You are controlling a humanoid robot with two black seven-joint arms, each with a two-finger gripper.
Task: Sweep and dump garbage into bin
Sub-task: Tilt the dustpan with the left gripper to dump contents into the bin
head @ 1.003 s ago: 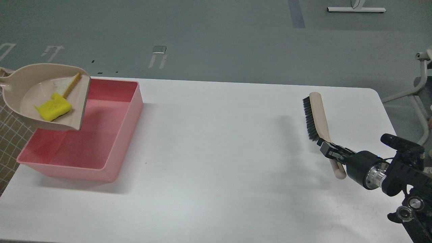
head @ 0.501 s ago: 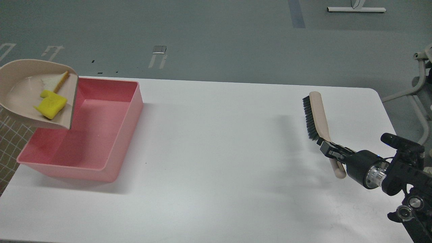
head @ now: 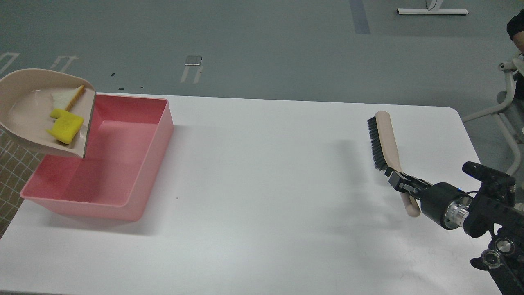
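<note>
A beige dustpan (head: 24, 110) hangs in the air over the left end of the pink bin (head: 135, 192), its lip tilted down toward the bin's inside. In the pan lie the white bread wedge with brown crust (head: 65, 97) and the yellow spongy chunk (head: 65, 126), the chunk close to the lip. The bin's inside looks bare. The pan's handle and my left gripper are off the left edge. My right gripper (head: 399, 184) is shut on the handle of a beige brush with black bristles (head: 385, 139) and holds it at the table's right side.
The white table (head: 262, 172) carries the bin at its left end. A checked cloth (head: 10, 180) shows beyond the table's left edge. A chair frame (head: 507, 102) and part of a person (head: 516, 24) are at the far right.
The dustpan has moved left and a little up over the bin's left end. The yellow chunk has slid slightly toward the lip. The right arm and brush have not moved.
</note>
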